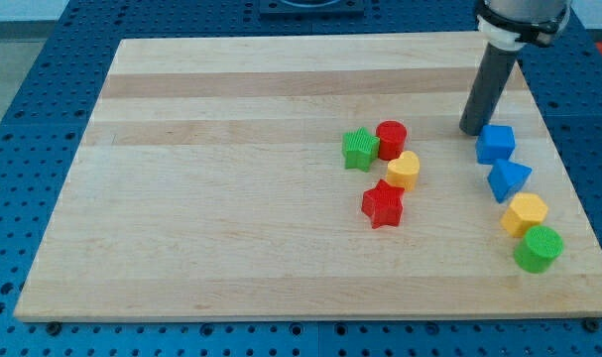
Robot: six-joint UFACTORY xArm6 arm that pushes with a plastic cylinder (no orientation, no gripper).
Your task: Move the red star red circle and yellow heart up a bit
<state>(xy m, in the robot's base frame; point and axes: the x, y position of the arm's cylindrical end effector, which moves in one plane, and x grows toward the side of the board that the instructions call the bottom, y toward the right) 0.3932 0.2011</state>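
Note:
The red star (383,204) lies right of the board's middle. The yellow heart (404,170) sits just above and right of it, touching or nearly so. The red circle (391,139) sits above the heart, beside a green star (360,149) on its left. My tip (471,130) rests on the board at the upper right, right of the red circle and just left of and above a blue cube (495,144). It touches none of the three task blocks.
Down the view's right side runs a column: the blue cube, a blue triangle (508,179), a yellow hexagon (525,213) and a green circle (538,248). The wooden board (231,198) lies on a blue perforated table (43,119).

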